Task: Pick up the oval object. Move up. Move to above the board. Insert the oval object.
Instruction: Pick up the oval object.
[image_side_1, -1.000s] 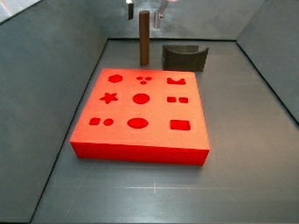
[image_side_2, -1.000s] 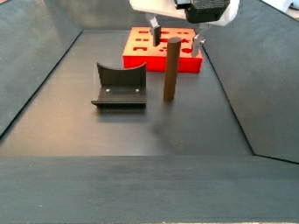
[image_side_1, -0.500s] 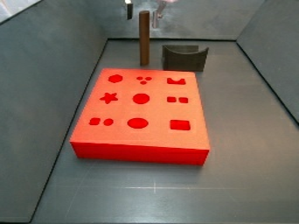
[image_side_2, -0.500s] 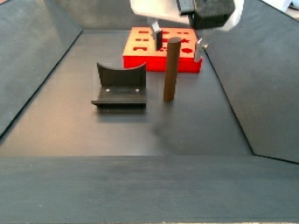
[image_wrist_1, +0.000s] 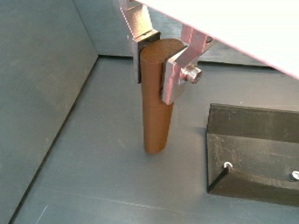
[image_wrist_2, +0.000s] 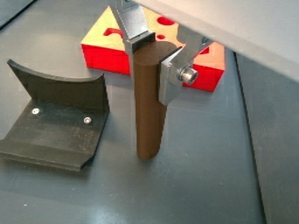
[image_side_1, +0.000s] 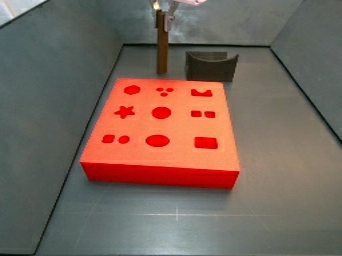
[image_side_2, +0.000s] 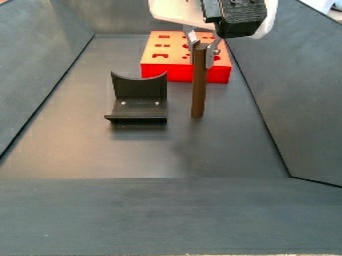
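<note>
my gripper (image_wrist_1: 162, 54) has come down and now squeezes the top of the oval object (image_wrist_1: 153, 101) — it stands on the floor below me, so next i lift; the board (image_wrist_2: 122, 44) waits behind

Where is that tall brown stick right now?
The oval object stands upright on the dark floor beside the fixture, its top between the fingers of the gripper, as both wrist views show.
</note>
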